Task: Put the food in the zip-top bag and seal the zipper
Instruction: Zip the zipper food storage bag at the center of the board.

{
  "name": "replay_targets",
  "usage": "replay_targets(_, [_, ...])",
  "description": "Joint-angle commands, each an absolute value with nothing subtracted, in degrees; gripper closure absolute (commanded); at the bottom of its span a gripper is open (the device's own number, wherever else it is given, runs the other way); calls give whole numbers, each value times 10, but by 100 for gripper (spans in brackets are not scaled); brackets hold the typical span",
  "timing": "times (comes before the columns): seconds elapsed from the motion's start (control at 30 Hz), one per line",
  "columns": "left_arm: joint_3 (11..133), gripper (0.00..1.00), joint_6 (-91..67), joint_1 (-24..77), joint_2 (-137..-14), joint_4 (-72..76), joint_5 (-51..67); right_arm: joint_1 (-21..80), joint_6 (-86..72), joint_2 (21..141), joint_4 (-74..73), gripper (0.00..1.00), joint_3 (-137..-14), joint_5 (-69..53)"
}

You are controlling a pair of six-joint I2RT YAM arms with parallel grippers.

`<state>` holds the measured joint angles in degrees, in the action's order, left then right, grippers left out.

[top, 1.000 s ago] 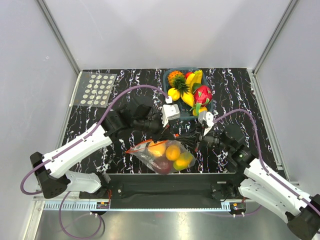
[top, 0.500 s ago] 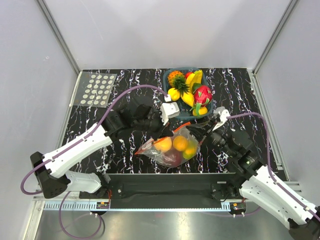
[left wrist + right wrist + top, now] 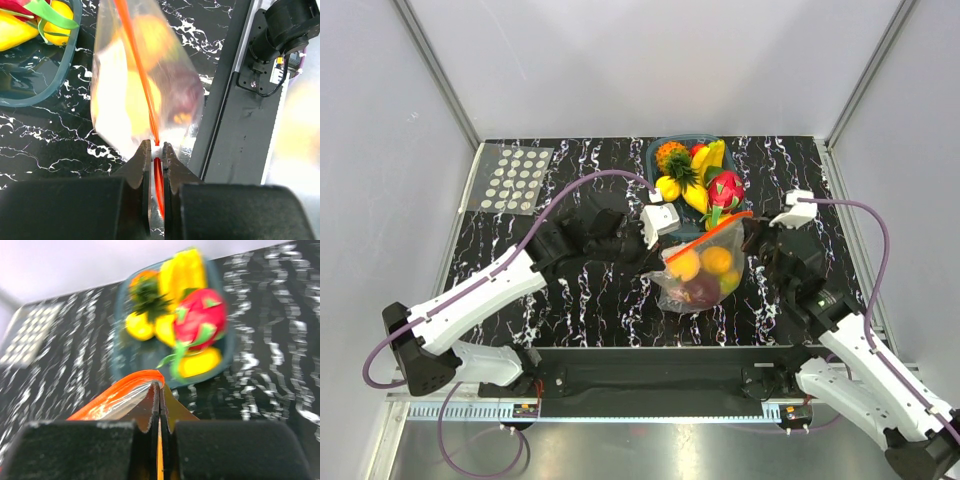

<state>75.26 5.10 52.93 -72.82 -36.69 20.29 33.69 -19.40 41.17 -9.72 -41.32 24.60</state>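
The clear zip-top bag hangs in the air, stretched between both grippers just in front of the tray. Inside it lies the food: round orange fruits and a dark red-purple one. The red-orange zipper runs along the top edge. My left gripper is shut on the zipper's left end, clamped at a small white piece on the strip in the left wrist view. My right gripper is shut on the zipper's right end, also seen in the right wrist view.
A dark teal tray with more toy fruits, among them a pink dragon fruit, stands just behind the bag. A clear sheet with white dots lies at the back left. The black rail runs along the near edge.
The bag has been carried right and back toward the tray, now hanging from its zipper. The right arm swung right and back; the left gripper barely moved.
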Motion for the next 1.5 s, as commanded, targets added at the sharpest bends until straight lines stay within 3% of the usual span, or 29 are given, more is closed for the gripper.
replay_targets(0.0, [750, 100, 49, 532, -718, -407, 207, 288, -198, 421, -114, 100, -451, 381])
replay_targets(0.4, [748, 100, 43, 533, -719, -417, 170, 253, -208, 432, -120, 100, -455, 363])
replay_targets(0.63, [757, 100, 2, 503, -740, -420, 77, 252, -219, 408, -29, 100, -391, 223])
replay_targets(0.87, [775, 84, -23, 447, -754, -409, 32, 252, -222, 464, -15, 100, -405, 187])
replay_targets(0.97, [776, 75, -25, 434, -751, -407, 17, 253, -221, 471, -6, 95, -395, 163])
replay_targets(1.0, [776, 74, -27, 431, -750, -408, 13, 252, -223, 470, 20, 91, -389, 154])
replay_targets(1.07, [771, 50, -31, 426, -737, -402, 3, 252, -222, 461, 31, 76, -379, 146])
replay_targets(1.1, [766, 41, -33, 425, -730, -396, 3, 252, -217, 457, 35, 38, -375, 135])
replay_targets(1.13, [760, 30, -33, 426, -722, -390, 3, 252, -216, 451, 33, 21, -375, 133])
replay_targets(1.17, [748, 27, -33, 426, -702, -378, 3, 252, -217, 440, 29, 11, -377, 133])
replay_targets(1.23, [737, 23, -34, 426, -681, -367, -15, 252, -215, 427, 3, 1, -394, 141])
replay_targets(1.47, [692, 11, -73, 426, -554, -335, -47, 252, -222, 347, -174, 0, -479, 193])
